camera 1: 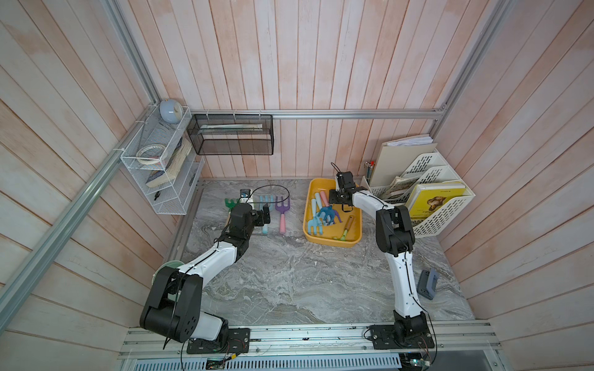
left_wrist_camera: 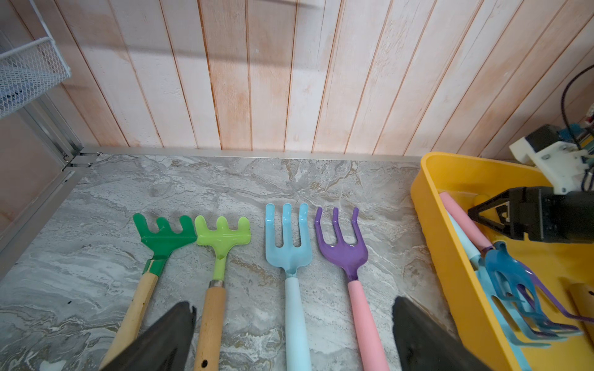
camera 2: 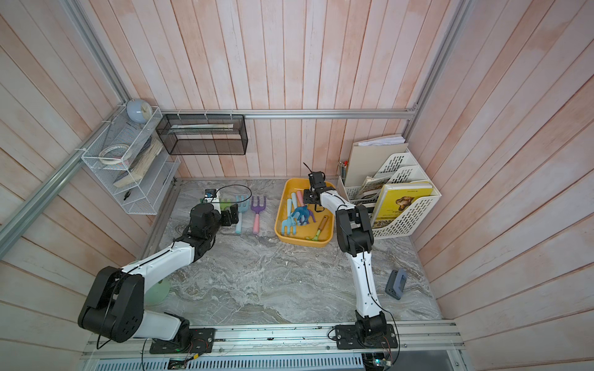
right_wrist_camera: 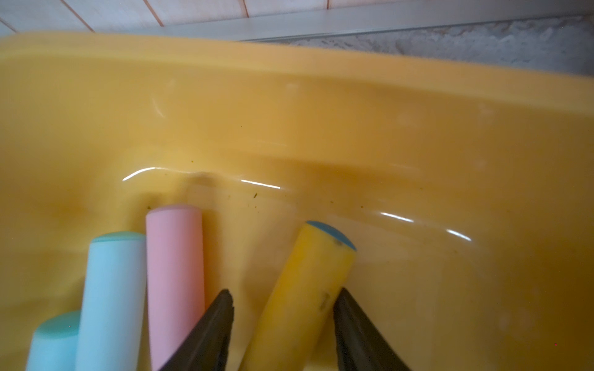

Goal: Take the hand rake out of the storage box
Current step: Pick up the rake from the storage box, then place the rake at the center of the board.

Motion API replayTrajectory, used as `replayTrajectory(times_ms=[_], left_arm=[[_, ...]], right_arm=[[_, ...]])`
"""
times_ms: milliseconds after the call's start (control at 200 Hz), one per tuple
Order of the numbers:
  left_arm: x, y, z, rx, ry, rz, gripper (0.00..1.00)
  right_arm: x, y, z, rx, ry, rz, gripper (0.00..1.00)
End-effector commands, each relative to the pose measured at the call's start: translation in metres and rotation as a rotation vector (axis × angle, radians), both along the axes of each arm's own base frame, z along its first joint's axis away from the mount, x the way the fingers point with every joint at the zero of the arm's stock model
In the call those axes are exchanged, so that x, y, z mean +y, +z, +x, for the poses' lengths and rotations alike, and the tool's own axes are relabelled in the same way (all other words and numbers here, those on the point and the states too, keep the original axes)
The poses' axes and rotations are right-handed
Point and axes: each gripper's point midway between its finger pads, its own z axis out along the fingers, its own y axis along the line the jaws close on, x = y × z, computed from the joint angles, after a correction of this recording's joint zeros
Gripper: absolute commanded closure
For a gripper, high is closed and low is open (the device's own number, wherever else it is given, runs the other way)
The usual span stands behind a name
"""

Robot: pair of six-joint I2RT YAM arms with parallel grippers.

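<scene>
The yellow storage box (camera 1: 307, 221) (camera 2: 279, 221) stands at the back right of the marble table. Inside it lies a hand rake with a dark blue head (camera 1: 328, 214) (left_wrist_camera: 504, 269) and a yellow handle (right_wrist_camera: 308, 289), among pink and light blue handled tools. My right gripper (camera 1: 336, 197) (right_wrist_camera: 286, 294) is down in the box, its jaws astride the yellow handle. One finger touches it and a gap shows at the other. My left gripper (camera 1: 265, 215) (left_wrist_camera: 294, 303) hangs wide open over tools lying on the table and holds nothing.
Two green rakes (left_wrist_camera: 167, 234), a light blue fork (left_wrist_camera: 289, 244) and a purple fork (left_wrist_camera: 342, 250) lie in a row left of the box. A white file rack (camera 1: 440, 205) stands right of the box. A black mesh basket (camera 1: 231, 135) and wire shelf (camera 1: 160, 167) hang on the walls.
</scene>
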Motion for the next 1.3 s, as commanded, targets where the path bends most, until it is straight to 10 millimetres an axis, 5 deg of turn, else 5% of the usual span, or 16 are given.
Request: replayTrajectory(times_ms=[0, 265, 510, 635, 775, 875, 1010, 1170, 1295], left_arm=[[0.005, -0.008, 0.004, 0.013, 0.016, 0.022, 0.00], [0.009, -0.012, 0.006, 0.030, 0.035, 0.026, 0.00], [0.012, -0.021, 0.004, 0.055, 0.034, -0.050, 0.00], [0.020, -0.030, 0.002, 0.106, 0.041, -0.169, 0.00], [0.041, -0.016, -0.012, 0.063, 0.116, -0.254, 0.00], [0.054, -0.009, -0.026, 0.026, 0.161, -0.316, 0.00], [0.065, -0.009, -0.043, 0.021, 0.198, -0.339, 0.00], [0.068, -0.011, -0.057, 0.027, 0.204, -0.352, 0.00], [0.064, -0.009, -0.061, 0.024, 0.175, -0.357, 0.00]], right_arm=[[0.000, -0.020, -0.011, 0.076, 0.010, -0.022, 0.58], [0.014, 0.015, -0.013, 0.032, 0.067, 0.020, 0.79], [0.035, 0.118, -0.028, -0.164, 0.174, 0.056, 0.96], [0.079, 0.168, -0.076, -0.343, 0.398, 0.003, 1.00], [0.150, 0.198, -0.186, -0.560, 0.888, 0.026, 1.00], [0.190, 0.187, -0.294, -0.784, 1.295, 0.030, 1.00], [0.201, 0.165, -0.400, -1.032, 1.647, 0.124, 1.00], [0.203, 0.122, -0.437, -0.970, 1.825, 0.217, 1.00], [0.213, 0.076, -0.439, -0.858, 1.856, 0.136, 1.00]])
